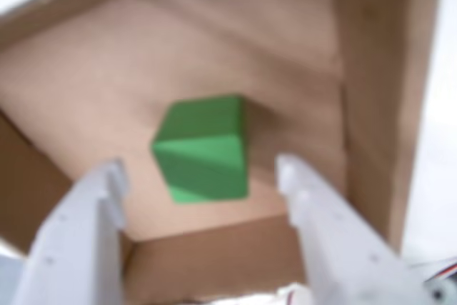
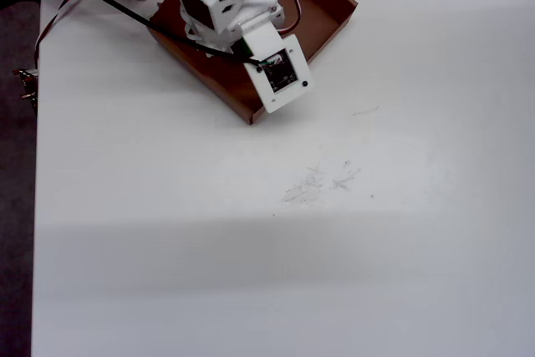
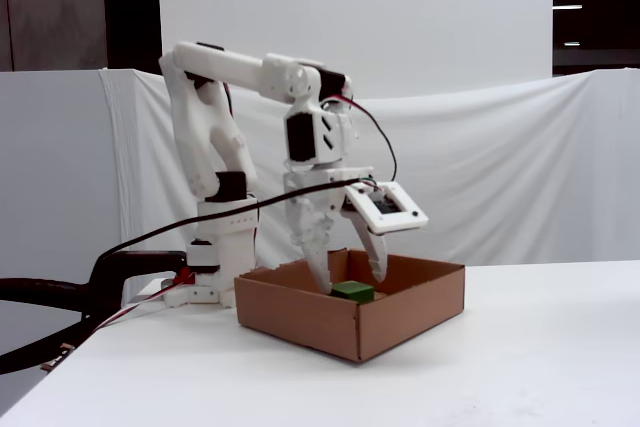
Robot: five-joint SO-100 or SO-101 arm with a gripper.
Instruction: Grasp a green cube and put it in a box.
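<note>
The green cube (image 1: 202, 149) lies on the brown floor of the box (image 1: 86, 91), tilted with one corner toward the camera. My gripper (image 1: 200, 173) hangs just above it, open, its white fingers (image 1: 107, 191) either side of the cube and not touching it. In the fixed view the cube (image 3: 353, 291) shows just over the near wall of the box (image 3: 300, 319), between the spread fingers of the gripper (image 3: 352, 277). In the overhead view the arm covers the cube; only the box (image 2: 330, 7) shows around it.
The box sits at the table's far left corner in the overhead view, next to the arm's base (image 3: 215, 267). A black cable (image 2: 100, 2) runs from the arm across the table's left edge. Scuff marks (image 2: 322, 181) dot the white tabletop.
</note>
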